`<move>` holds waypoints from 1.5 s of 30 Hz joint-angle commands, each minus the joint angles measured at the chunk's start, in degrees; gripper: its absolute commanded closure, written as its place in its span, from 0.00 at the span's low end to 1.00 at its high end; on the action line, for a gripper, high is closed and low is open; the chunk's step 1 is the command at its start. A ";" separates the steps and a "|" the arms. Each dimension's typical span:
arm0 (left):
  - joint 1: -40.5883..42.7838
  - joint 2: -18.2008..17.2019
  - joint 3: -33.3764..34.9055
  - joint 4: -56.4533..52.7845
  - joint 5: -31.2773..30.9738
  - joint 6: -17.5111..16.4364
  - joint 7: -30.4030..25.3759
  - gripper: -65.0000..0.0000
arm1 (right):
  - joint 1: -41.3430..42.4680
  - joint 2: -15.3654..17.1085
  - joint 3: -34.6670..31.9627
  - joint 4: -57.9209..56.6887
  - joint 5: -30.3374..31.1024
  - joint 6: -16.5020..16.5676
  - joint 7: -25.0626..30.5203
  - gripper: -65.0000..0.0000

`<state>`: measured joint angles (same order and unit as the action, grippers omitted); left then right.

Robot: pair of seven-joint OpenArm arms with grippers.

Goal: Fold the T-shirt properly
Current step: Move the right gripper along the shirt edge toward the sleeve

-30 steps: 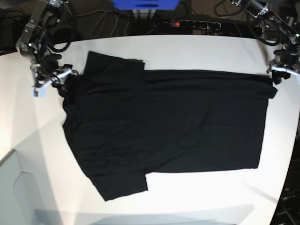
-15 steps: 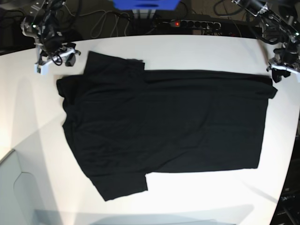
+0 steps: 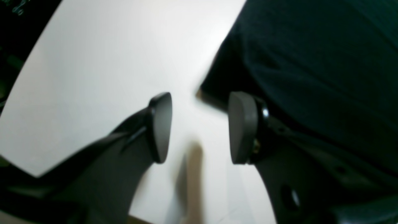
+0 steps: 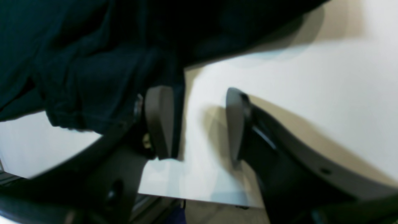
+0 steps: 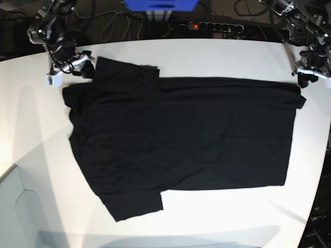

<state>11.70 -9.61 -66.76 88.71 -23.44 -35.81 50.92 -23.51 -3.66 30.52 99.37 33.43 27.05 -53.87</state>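
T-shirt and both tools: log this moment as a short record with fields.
T-shirt: black, spread flat, plain face up
surface: white table
left tool: open, empty, at the shirt's corner edge
right tool: open, empty, beside the upper sleeve
fold: not yet begun

We take this for a robotics lab or test bench. A white table (image 5: 207,57) fills the base view, with two robot arms mounted at its far corners. Behind it we see tangled black cables (image 5: 116,23), a power strip (image 5: 209,26) showing a red light, and a blue object (image 5: 160,5).
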 commanded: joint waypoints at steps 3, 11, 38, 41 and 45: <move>0.03 -1.08 -0.27 1.10 -0.78 -0.28 -1.03 0.56 | -1.24 -0.69 -1.73 -0.78 -4.11 3.41 -5.25 0.56; 0.74 -1.08 -0.36 1.18 -0.78 -0.28 -1.03 0.56 | -3.26 -0.87 -1.91 -0.78 -4.11 6.23 -7.80 0.56; 0.56 -1.08 -0.27 1.18 -0.78 -0.28 -1.03 0.56 | -2.38 -2.36 -6.22 -1.22 -4.11 8.51 -7.80 0.92; 0.56 -1.08 -0.10 1.18 -0.78 -0.36 -1.03 0.56 | -2.21 -2.36 -6.39 -1.22 -4.11 8.51 -7.80 1.00; 0.65 -1.08 -0.10 1.18 -0.78 -0.45 -1.03 0.56 | -1.42 -2.36 -6.39 0.01 -4.02 8.51 -7.89 1.00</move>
<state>12.49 -9.63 -66.65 88.73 -23.42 -35.83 50.94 -24.51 -5.93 24.21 99.33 33.19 35.97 -59.07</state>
